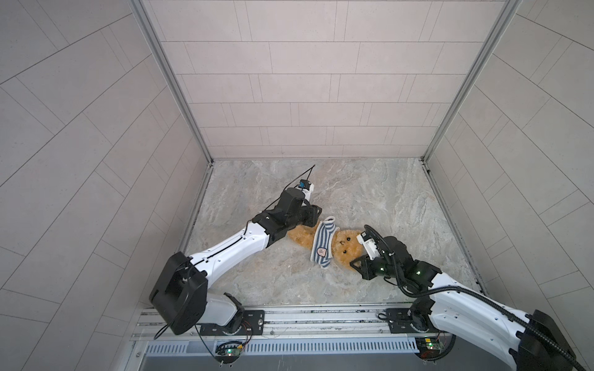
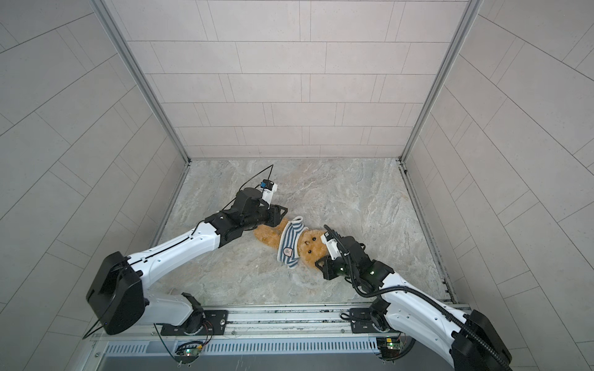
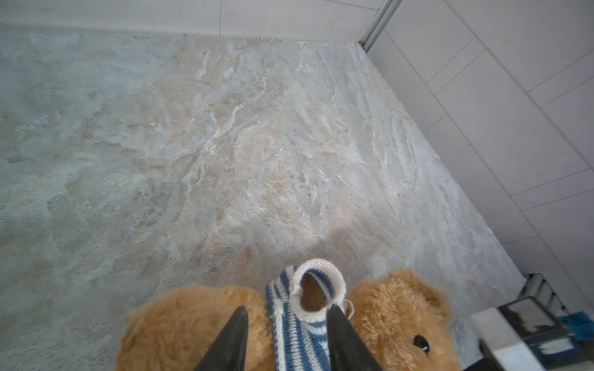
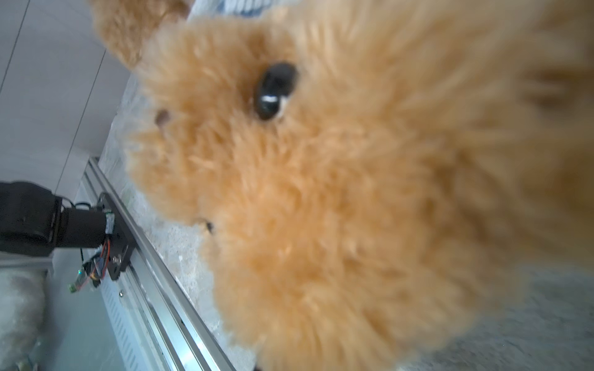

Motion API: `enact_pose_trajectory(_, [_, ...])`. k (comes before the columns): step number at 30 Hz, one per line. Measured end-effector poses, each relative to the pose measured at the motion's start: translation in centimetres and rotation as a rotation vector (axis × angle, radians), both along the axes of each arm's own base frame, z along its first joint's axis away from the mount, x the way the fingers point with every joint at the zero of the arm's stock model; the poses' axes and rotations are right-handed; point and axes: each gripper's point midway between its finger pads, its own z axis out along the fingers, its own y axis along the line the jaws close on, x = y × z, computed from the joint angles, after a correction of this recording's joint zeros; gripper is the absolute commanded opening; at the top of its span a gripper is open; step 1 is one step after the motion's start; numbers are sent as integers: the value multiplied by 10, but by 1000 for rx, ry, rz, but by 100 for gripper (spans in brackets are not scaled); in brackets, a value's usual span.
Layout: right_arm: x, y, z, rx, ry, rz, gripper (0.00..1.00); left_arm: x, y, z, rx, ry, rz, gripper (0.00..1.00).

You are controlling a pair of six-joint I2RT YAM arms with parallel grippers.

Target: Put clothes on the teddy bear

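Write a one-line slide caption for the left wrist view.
The left gripper straddles the striped shirt, bunched on the teddy bear lying on the marbled table.

Pale grey tiled walls (image 1: 305, 80) on three sides, joined by aluminium corner posts (image 1: 172, 80). Marbled grey-beige stone-look bench (image 1: 369, 192) below, metal rail (image 1: 321, 316) along front edge. Even, diffuse lighting.

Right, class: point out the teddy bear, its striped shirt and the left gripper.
teddy bear (image 1: 346, 248), in a top view, its face.
blue-and-white striped shirt (image 1: 323, 239), in a top view, stripes above badge.
left gripper (image 3: 288, 307), left wrist view, midway between fingertips.
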Motion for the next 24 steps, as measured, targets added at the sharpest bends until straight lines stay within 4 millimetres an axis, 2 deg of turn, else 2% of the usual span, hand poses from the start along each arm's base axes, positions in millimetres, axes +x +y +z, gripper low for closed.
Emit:
enact_pose_trajectory(4, [22, -10, 19, -2, -41, -55, 28, 5, 14, -51, 150, 75, 47, 39])
enact_pose_trajectory(8, [49, -15, 39, -26, -81, -76, 33, -1, 30, -79, 232, 116, 79, 38])
enact_pose_trajectory(14, [86, -12, 60, -71, -121, -65, 42, -24, 52, -104, 273, 158, 96, 36])
enact_pose_trajectory(17, [100, -7, 76, -79, -157, -53, 57, -43, 63, -114, 242, 181, 109, 36])
enact_pose_trajectory(21, [109, -5, 99, -80, -212, -55, 63, -62, 62, -117, 119, 203, 112, 37])
enact_pose_trajectory(24, [107, -7, 115, -75, -255, -61, 64, -78, 57, -119, 3, 229, 105, 37])
